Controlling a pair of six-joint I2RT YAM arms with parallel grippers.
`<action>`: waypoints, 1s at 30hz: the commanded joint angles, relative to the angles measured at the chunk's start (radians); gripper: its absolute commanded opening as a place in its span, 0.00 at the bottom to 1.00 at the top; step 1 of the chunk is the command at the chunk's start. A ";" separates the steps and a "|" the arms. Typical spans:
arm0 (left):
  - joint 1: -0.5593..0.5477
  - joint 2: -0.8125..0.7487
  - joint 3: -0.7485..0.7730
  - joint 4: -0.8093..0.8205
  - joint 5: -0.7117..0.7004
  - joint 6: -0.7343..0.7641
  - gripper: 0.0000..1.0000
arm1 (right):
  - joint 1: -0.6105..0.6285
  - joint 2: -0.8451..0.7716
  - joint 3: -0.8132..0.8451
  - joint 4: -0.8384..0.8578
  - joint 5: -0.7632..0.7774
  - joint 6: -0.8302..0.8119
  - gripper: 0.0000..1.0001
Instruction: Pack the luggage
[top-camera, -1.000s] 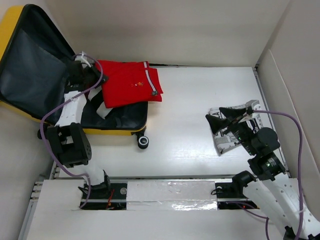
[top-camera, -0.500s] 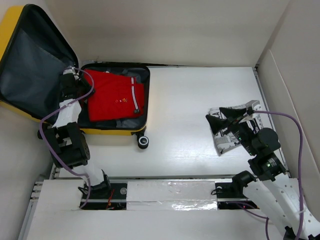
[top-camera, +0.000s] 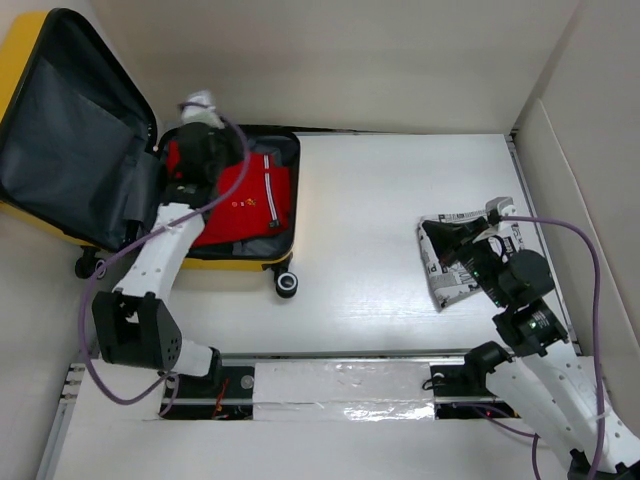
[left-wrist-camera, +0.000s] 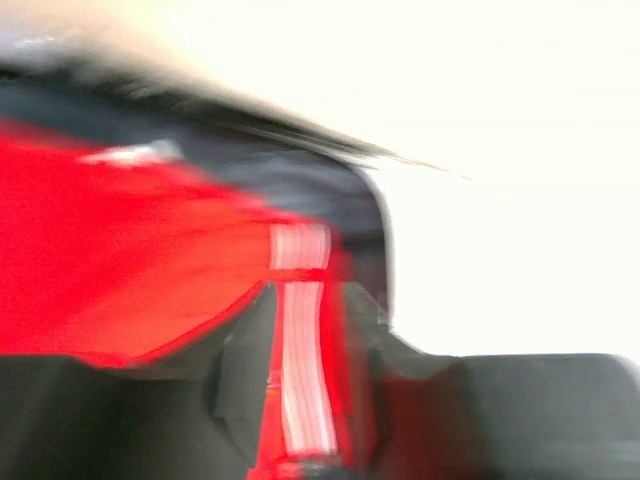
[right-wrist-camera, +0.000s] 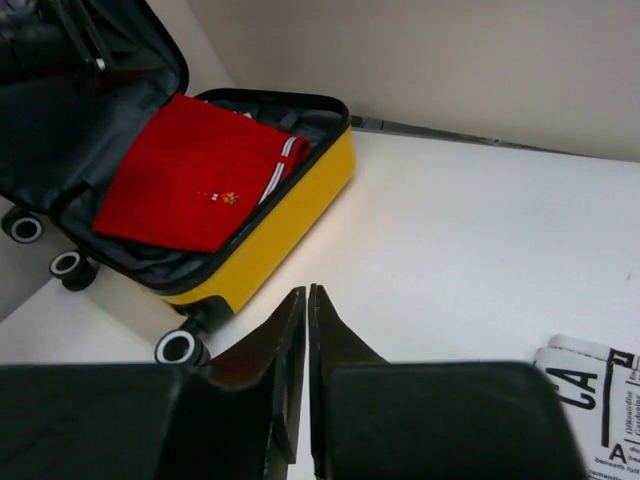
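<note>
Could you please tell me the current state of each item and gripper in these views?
Luggage: open, lid tilted back.
Red garment: folded, lying inside the luggage.
Newspaper: folded, lying loose, not held.
Left gripper: jaws apart above the red garment, though its wrist view is blurred.
Right gripper: jaws shut, empty.

Bright, even overhead light; the white table (top-camera: 400, 200) glares mildly; soft shadows under the luggage (top-camera: 70, 150) at its left edge; left wrist view heavily motion-blurred, overexposed along the top; right wrist view sharp.
</note>
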 joint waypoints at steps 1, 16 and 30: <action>-0.266 -0.006 0.079 0.042 -0.068 0.052 0.11 | 0.004 -0.014 0.040 0.011 0.027 0.004 0.07; -0.926 0.587 0.184 0.244 0.084 -0.253 0.61 | 0.013 -0.112 0.218 -0.143 0.104 0.044 0.64; -1.015 0.891 0.374 0.199 -0.004 -0.443 0.73 | 0.013 -0.131 0.255 -0.174 0.084 0.027 0.75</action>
